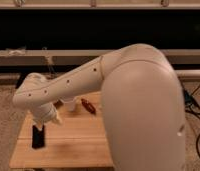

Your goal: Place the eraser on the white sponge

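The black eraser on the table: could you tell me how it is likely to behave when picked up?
The flat black rectangular eraser lies flat on the wooden table, so it probably won't roll or tip. It looks small, so likely light. The gripper hangs well above it.

No text, no labels (gripper (40,127) at eraser (38,139))

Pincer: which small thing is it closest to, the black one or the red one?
The black eraser. The pincer hangs well above it at the left of the table; the red thing lies farther back and right.
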Tool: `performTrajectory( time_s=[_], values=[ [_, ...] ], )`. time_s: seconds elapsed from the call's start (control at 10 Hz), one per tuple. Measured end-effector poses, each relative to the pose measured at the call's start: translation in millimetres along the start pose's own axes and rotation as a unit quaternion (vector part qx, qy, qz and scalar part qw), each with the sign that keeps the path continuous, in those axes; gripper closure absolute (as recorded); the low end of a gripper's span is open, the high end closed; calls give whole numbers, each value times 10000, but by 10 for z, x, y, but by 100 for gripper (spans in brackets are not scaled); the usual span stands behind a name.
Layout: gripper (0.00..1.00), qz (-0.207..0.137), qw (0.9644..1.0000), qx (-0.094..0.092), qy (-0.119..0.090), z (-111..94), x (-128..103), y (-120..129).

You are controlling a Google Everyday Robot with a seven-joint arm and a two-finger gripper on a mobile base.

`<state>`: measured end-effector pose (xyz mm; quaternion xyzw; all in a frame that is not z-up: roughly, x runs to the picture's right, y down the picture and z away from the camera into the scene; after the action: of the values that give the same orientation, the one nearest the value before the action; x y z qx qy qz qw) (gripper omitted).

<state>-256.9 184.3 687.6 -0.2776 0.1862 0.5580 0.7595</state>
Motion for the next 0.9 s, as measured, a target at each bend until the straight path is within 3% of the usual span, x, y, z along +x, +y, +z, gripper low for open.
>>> performTrajectory(
  time_s=[0.2, 0.4, 0.9],
  values=[
    [35, -244, 9997, -20, 88, 229, 21, 434],
    [35, -349, 9992, 38, 203, 395, 25, 620],
    [35, -449, 9975, -90, 540, 863, -306, 643]
  ],
)
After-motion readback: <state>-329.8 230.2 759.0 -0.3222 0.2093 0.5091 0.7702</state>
